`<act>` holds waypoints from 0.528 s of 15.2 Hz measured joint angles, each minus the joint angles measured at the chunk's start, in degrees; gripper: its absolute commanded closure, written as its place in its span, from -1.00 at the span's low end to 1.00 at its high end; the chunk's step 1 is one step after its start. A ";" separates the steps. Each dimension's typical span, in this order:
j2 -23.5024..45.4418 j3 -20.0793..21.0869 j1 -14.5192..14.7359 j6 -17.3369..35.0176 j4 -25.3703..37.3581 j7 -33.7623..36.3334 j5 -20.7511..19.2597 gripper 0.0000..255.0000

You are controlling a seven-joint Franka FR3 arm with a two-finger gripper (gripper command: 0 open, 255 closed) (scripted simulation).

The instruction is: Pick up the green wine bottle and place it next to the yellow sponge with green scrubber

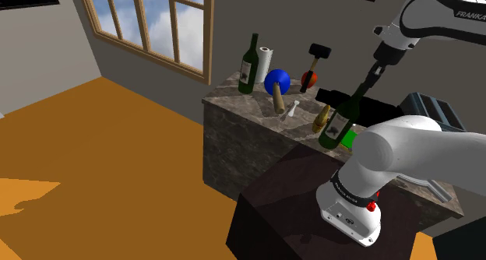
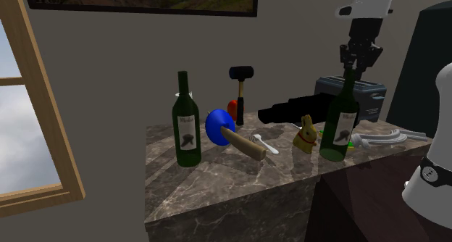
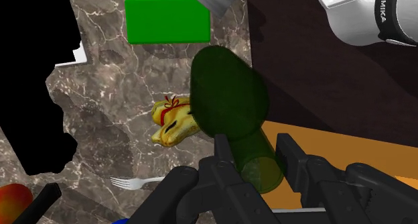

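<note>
A dark marble bench (image 1: 234, 122) stands against a grey wall, over an orange floor (image 1: 93, 157). A wood-framed window (image 1: 148, 17) fills the upper left of the shoulder view, and the robot's dark stand (image 1: 280, 204) sits at its lower right.

The white arm (image 1: 405, 153) rises from the stand, bends across the upper right corner and comes down with its wrist pointing at the bench. The jaws are closed around the neck of the green wine bottle (image 2: 340, 121), one black finger (image 3: 291, 159) on each side of the glass. That bottle leans, with its base at the bench's front edge right of centre in the second exterior view. I cannot tell whether the base touches the marble.

Just beside the base, to the right, lies the green sponge (image 3: 167, 20). A gold foil rabbit (image 2: 307, 134) sits close on the bottle's other side, with a fork (image 3: 134, 182) a little further off.

A second wine bottle (image 2: 186, 121) stands upright at the bench's left end, next to a blue plunger (image 2: 217, 126) lying on its side. A mallet (image 2: 240, 81) stands behind them, and a toaster (image 2: 366, 92) at the back right. Both bottles are of dark glass, so their contents cannot be seen.
</note>
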 measured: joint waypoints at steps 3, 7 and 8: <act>-0.01 -0.06 -0.03 0.16 -0.17 0.03 -0.06 1.00; -0.01 -0.06 -0.03 0.19 -0.19 0.03 -0.07 -1.00; -0.02 -0.06 -0.02 0.19 -0.18 0.03 -0.07 -1.00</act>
